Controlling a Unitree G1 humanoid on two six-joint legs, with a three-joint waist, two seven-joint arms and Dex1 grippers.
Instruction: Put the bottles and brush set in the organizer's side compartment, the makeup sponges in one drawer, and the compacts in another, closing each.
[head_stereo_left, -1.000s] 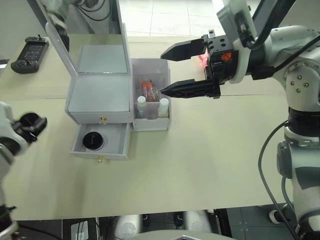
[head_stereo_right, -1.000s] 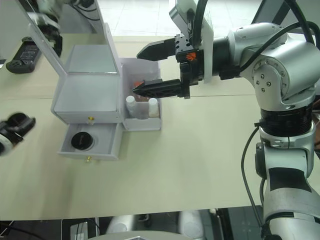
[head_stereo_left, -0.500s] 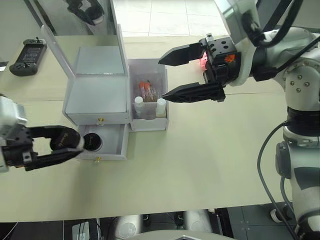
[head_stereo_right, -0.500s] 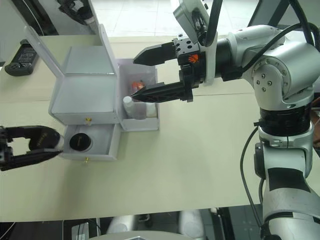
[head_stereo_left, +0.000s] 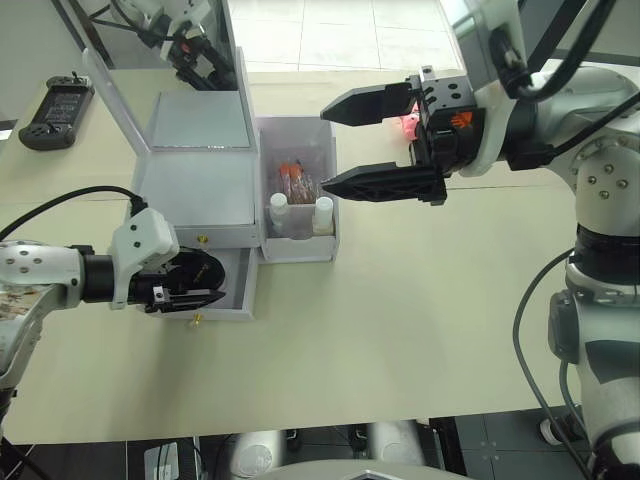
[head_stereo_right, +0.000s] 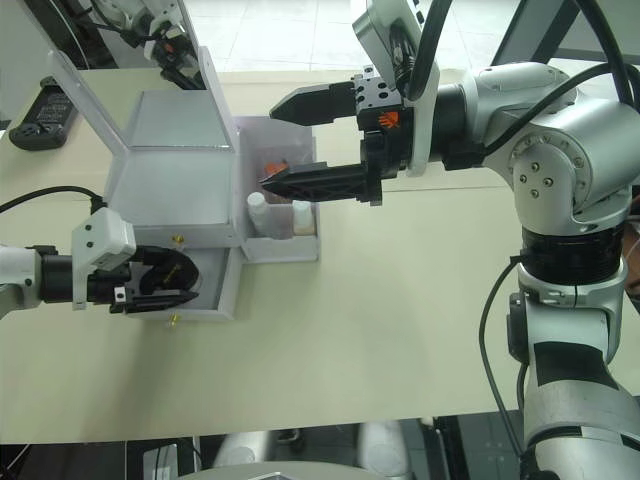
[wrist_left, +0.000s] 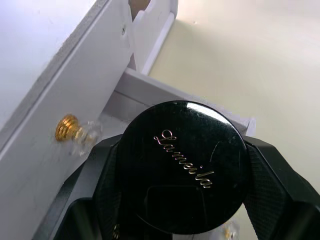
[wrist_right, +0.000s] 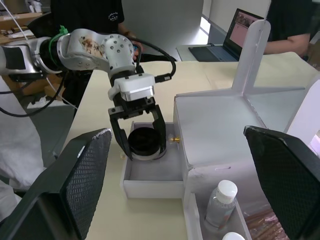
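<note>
My left gripper (head_stereo_left: 203, 282) is shut on a compact (wrist_left: 182, 165), a round jar with a glossy black lid and gold script. It holds the jar just over the open lower drawer (head_stereo_left: 238, 303) of the pale organizer (head_stereo_left: 195, 165). The upper drawer is shut, its gold knob (wrist_left: 67, 129) close beside the jar. In the side compartment (head_stereo_left: 298, 247) stand two white-capped bottles (head_stereo_left: 279, 203) with the brush set (head_stereo_left: 296, 178) behind them. My right gripper (head_stereo_left: 328, 147) hangs open above that compartment, holding nothing. The makeup sponges are out of view.
The mirror lid (head_stereo_left: 165, 60) stands upright at the organizer's back. A black handheld device (head_stereo_left: 60, 112) lies at the far left of the table. A small pink object (head_stereo_left: 405, 122) sits behind my right gripper. A person (wrist_right: 90, 15) and a laptop (wrist_right: 245, 25) are beyond the table.
My left arm has swung in from the left edge, carrying the compact to the open lower drawer. The right gripper has stayed open over the side compartment.
</note>
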